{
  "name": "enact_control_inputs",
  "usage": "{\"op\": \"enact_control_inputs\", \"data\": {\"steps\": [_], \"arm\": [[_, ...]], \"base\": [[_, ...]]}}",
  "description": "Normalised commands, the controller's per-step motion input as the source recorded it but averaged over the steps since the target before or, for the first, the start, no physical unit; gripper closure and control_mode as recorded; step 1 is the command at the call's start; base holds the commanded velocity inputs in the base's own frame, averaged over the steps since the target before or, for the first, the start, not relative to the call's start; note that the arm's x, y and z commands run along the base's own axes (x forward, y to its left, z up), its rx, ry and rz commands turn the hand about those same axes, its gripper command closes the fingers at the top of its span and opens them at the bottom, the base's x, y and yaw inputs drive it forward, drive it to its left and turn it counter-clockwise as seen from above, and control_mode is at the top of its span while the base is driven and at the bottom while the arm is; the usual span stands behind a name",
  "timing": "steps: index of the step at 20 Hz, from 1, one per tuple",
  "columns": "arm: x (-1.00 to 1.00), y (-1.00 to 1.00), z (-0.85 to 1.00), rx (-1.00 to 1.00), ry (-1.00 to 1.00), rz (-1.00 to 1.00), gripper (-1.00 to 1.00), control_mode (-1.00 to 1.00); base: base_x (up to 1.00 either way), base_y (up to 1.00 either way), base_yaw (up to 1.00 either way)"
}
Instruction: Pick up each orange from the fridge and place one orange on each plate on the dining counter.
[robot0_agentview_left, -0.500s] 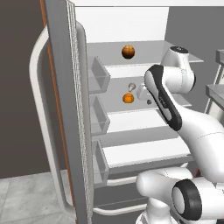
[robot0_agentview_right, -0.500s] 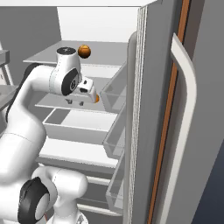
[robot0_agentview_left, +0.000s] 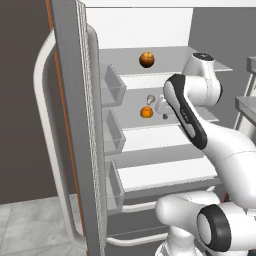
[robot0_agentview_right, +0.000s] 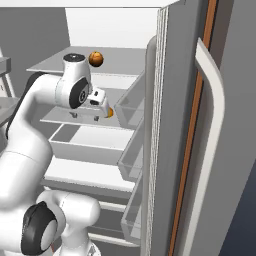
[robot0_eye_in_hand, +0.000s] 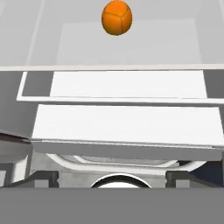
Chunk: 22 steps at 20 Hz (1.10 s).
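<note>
Pincer (robot0_eye_in_hand: 112, 177) released inside the open fridge (robot0_agentview_left: 150, 65), holding nothing.
Dark fingertips (robot0_eye_in_hand: 43, 177) stand wide apart at the bottom of the hand view, with white glass shelves stepping away beyond them and the bright orange (robot0_eye_in_hand: 117, 17) further on along the pincer's line, well apart from the tips. From the left base view the same bright orange (robot0_agentview_left: 146, 112) rests on the middle shelf just beside the hand, with a small pale grey lump (robot0_agentview_left: 150, 99) just behind it; whether the lump touches the fruit is hard to tell at this size. Farther back and one shelf above the pincer sits the darker orange (robot0_agentview_left: 146, 59), also seen past the arm from the right side (robot0_agentview_right: 96, 58).
</note>
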Motion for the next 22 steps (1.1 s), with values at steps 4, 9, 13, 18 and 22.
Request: {"op": "enact_control_inputs", "data": {"steps": [4,9,13,18,22], "arm": [[0.24,0.19,-0.11,-0.08,-0.21,-0.04,-1.0,-1.0],[0.18,0.01,-0.44,-0.02,-0.11,-0.04,-1.0,-1.0],[0.03,0.0,-0.51,0.0,-0.11,-0.03,-1.0,-1.0],[0.02,0.0,-0.1,0.04,-0.23,-0.06,-1.0,-1.0],[0.32,0.0,0.14,0.14,-0.17,-0.04,-1.0,-1.0]], "base": [[0.0,0.0,0.0],[0.0,0.0,0.0],[0.0,0.0,0.0],[0.0,0.0,0.0],[0.0,0.0,0.0]]}}
